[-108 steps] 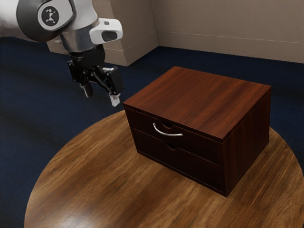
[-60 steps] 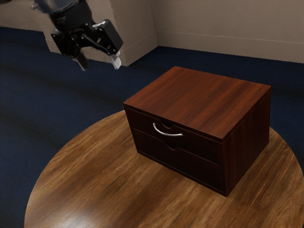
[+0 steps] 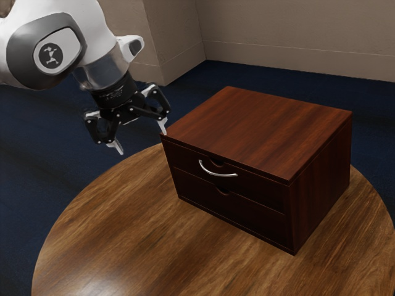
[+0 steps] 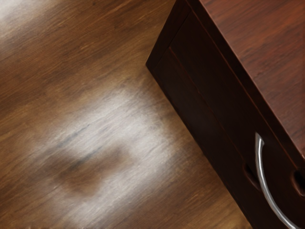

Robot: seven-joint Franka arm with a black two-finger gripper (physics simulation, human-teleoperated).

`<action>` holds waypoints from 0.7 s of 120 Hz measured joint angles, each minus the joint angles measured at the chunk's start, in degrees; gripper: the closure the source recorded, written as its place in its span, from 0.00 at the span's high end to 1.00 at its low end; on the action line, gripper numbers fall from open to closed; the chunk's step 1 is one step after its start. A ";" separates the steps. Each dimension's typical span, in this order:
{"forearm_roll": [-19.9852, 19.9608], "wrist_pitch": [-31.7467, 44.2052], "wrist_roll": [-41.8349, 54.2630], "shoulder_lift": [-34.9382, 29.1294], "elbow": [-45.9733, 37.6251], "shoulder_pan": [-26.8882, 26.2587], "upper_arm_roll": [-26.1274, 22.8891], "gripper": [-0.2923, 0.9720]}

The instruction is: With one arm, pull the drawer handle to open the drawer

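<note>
A dark red-brown wooden cabinet (image 3: 265, 132) with two drawers stands on a round wooden table (image 3: 123, 234). The upper drawer (image 3: 228, 179) carries a curved silver handle (image 3: 216, 171); it sits flush with the cabinet front. My black gripper (image 3: 140, 137) hangs open above the table, just off the cabinet's corner on the exterior view's left, fingers spread wide with nothing between them. In the wrist view the cabinet's front corner (image 4: 157, 57) and the silver handle (image 4: 267, 186) show, with table wood (image 4: 86, 143) below my hand.
The lower drawer (image 3: 228, 206) has a small finger notch and no metal handle. Dark blue carpet (image 3: 43, 123) surrounds the table, and beige walls (image 3: 296, 31) stand behind. Bare table surface lies in front of the cabinet.
My hand rose up and back, then came down and toward the cabinet's corner, lower than before, with its fingers spread wider. The drawer has not moved.
</note>
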 joint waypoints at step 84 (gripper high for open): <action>-6.08 33.25 -20.63 -7.21 -23.50 -0.33 -4.00 0.77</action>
